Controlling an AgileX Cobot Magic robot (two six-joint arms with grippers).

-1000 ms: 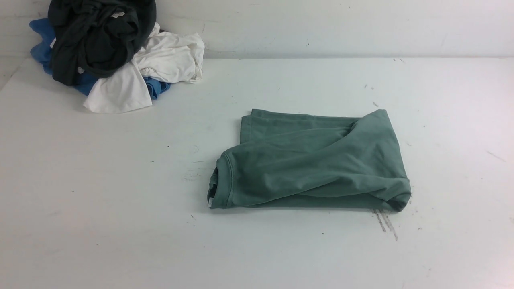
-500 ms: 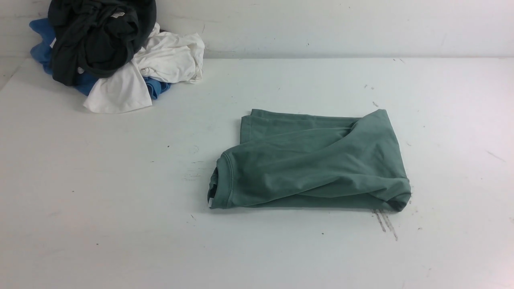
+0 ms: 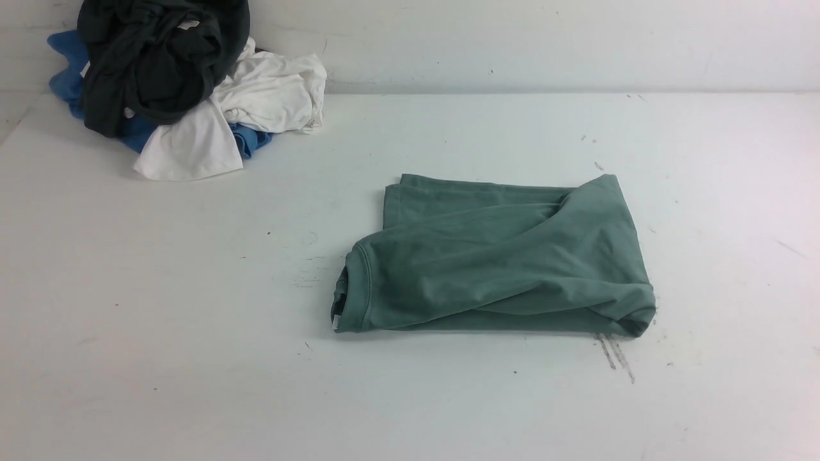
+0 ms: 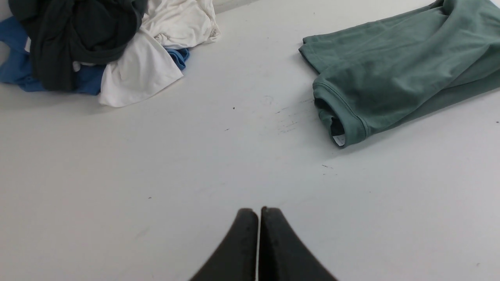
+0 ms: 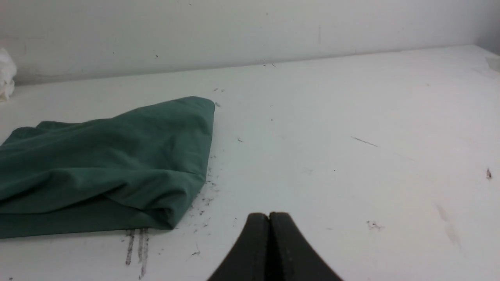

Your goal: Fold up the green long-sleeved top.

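Green long-sleeved top (image 3: 500, 256) folded flat on white surface (image 3: 192, 320), left gripper (image 4: 258, 212) and right gripper (image 5: 269, 216) fingers pressed together, empty, clothes pile (image 3: 173, 83) at far left.

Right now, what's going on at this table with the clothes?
Nothing is being handled. The green long-sleeved top lies folded into a compact rectangle on the white table, neck opening toward the robot's left. Both arms are pulled back: the left gripper and right gripper have their jaws shut on nothing. A pile of black, white and blue garments sits at the far left.
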